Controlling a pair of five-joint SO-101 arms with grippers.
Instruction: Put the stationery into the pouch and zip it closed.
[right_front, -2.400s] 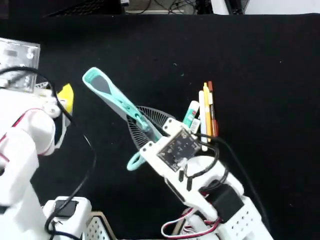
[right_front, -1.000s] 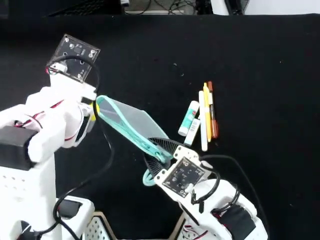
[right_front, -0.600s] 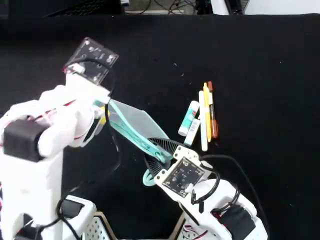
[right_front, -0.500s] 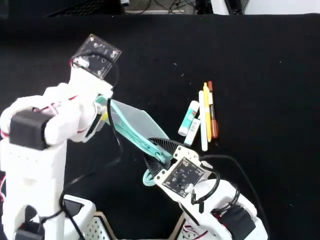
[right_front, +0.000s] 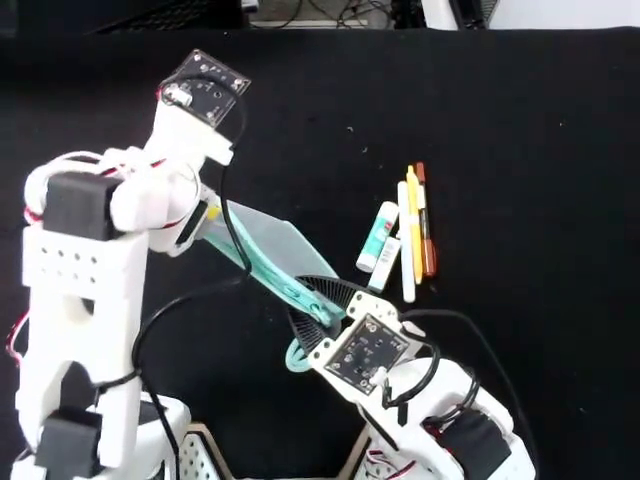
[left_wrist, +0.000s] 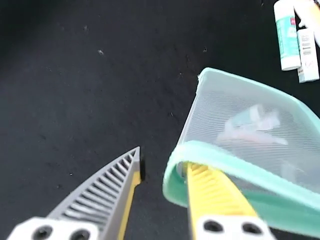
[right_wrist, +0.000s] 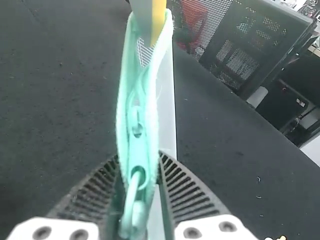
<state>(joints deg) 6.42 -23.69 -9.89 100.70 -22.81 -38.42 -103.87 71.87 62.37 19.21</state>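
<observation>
The teal-edged translucent pouch (right_front: 268, 248) is held off the table between the two arms. My right gripper (right_front: 318, 310) is shut on the pouch's (right_wrist: 145, 100) near end, beside the zipper loop (right_wrist: 131, 212). At the far end, my left gripper (left_wrist: 162, 160) is open: its yellow finger (left_wrist: 210, 192) sits inside the pouch's mouth (left_wrist: 172, 167) and its grey finger (left_wrist: 107, 187) stays outside. In the high view the left gripper (right_front: 206, 226) is at the pouch's upper-left end. The stationery lies on the table right of the pouch: a glue stick (right_front: 378, 235), a small white tube (right_front: 385, 263) and several pens (right_front: 415, 228).
Black cloth (right_front: 520, 130) covers the table. The right arm's body (right_front: 440, 410) fills the bottom middle, and the left arm's tower (right_front: 75, 300) stands at the left. A light panel corner (right_front: 200, 450) shows at the bottom edge. Black mesh racks (right_wrist: 250, 45) stand beyond the table.
The left arm has come down and swung right, bringing its gripper onto the pouch's far end. The right arm and the pouch have stayed still over the last second.
</observation>
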